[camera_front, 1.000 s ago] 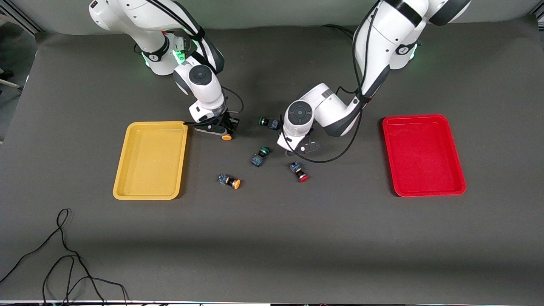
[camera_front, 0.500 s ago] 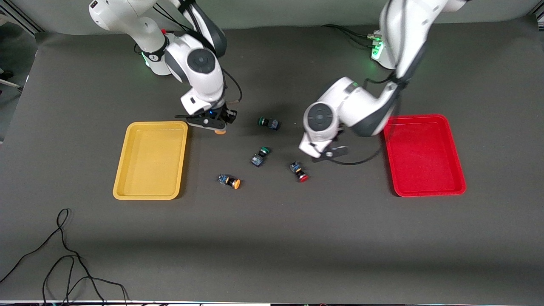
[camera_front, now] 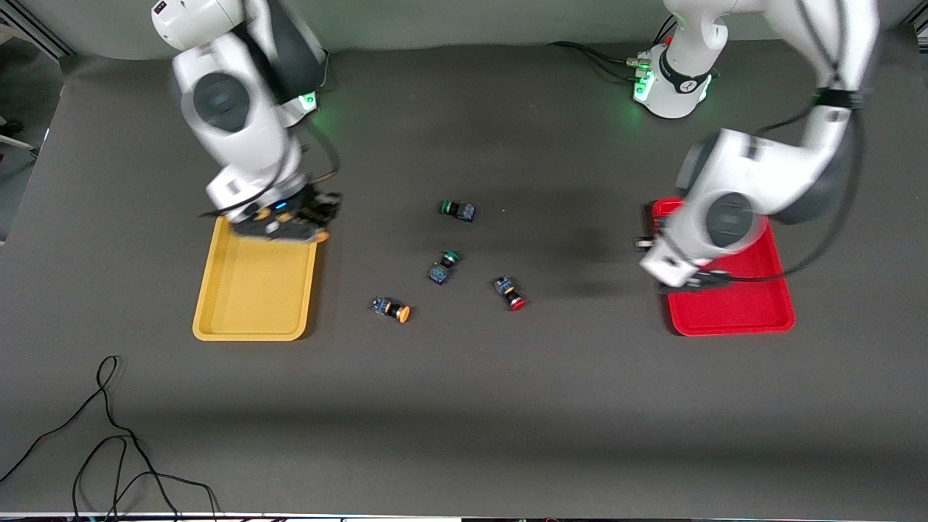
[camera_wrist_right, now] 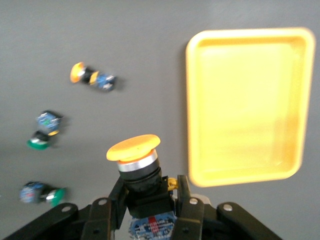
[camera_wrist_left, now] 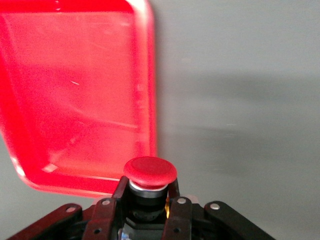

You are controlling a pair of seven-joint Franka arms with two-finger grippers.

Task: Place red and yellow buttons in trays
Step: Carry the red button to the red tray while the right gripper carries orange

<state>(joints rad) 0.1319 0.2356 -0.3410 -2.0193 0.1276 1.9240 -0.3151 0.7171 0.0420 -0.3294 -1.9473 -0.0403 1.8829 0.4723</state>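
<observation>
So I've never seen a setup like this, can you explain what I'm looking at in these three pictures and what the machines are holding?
These are two white robot arms at a dark table. One picture looks down from a high camera facing them; the other two come from cameras on each arm's wrist.

The right hand is shut on a yellow-capped button, over the corner of the yellow tray. The left hand is shut on a red-capped button, over the edge of the red tray.

Lying on the table between the trays are another yellow button, another red button and two green-capped buttons. A loose black cable lies near the front camera.
</observation>
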